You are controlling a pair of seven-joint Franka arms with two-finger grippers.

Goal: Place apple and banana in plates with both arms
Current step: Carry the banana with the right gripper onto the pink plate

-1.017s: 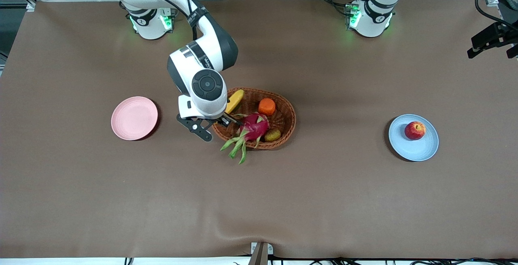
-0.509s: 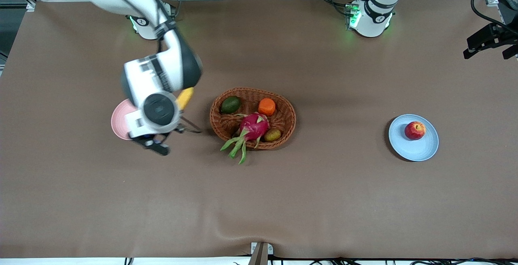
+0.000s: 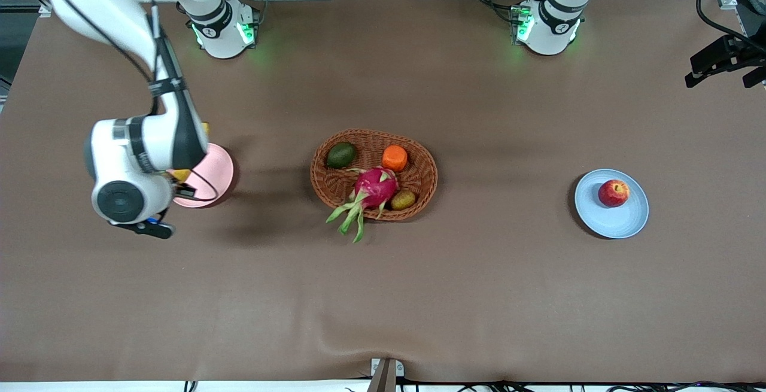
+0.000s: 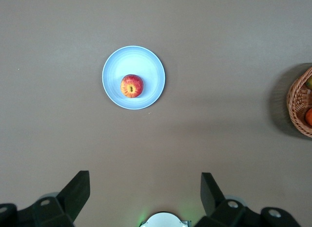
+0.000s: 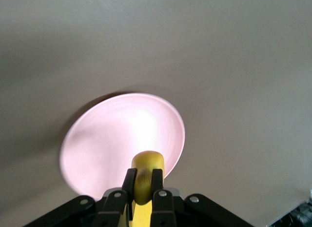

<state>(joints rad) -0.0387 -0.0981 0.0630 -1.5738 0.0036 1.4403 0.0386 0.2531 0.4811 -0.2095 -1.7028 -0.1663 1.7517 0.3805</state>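
At left of the front view, right gripper [image 5: 142, 184] clamps the banana [image 5: 145, 174] above the pink plate [image 5: 102, 139], ready for placing; left gripper [image 4: 145, 195], parted, waits.

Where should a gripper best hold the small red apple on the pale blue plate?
Across its round sides, coming straight down from above: the small red apple sits stem dimple up on the pale blue round plate, with free space around it.
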